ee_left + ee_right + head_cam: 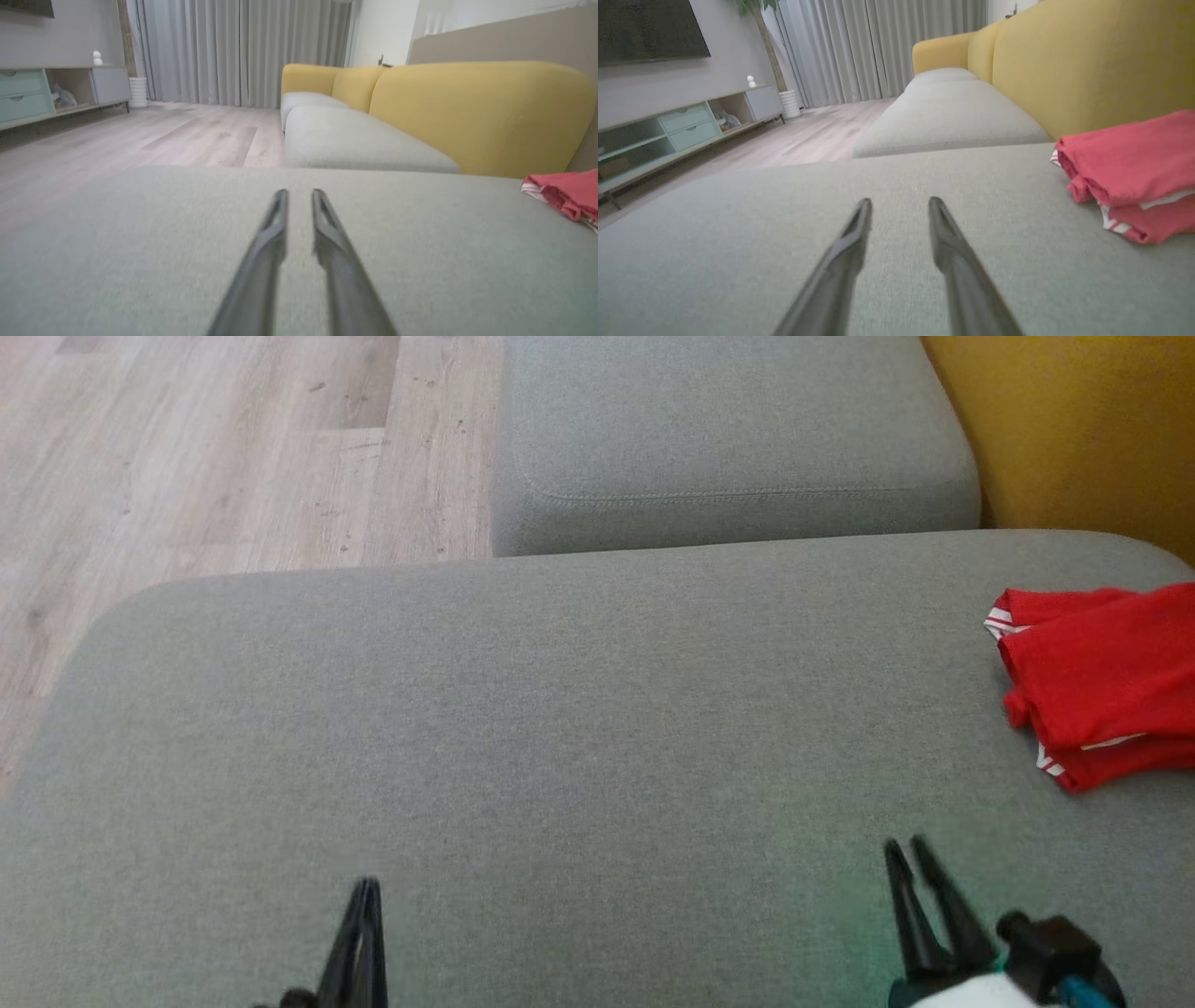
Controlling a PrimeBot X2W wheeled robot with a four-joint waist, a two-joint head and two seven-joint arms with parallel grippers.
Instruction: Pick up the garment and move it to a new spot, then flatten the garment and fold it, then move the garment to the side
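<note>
Grey seat cushion [560,728] as work surface; red garment [1102,681] with white trim lying at its far right edge, folded into a compact stack, close under the yellow backrest [1074,429] and well apart from both claws. Nearest to it, right gripper [906,843] at lower right, jaws partly apart, nothing between them; left gripper [367,885] at lower left, fingers drawn almost together, likewise empty. Judged stage: fold made and bundle set aside, only a clean finish left; best done by holding both sets of fingertips off the fabric and away from the stack, so as not to drag a layer loose. Beyond: second grey cushion [728,420]; pale wooden floor [233,448]. Containers: media console [686,140], mint drawers [684,119] closed, open section holding items too blurred to name; white ribbed planter [789,102] holding a plant [762,42].
</note>
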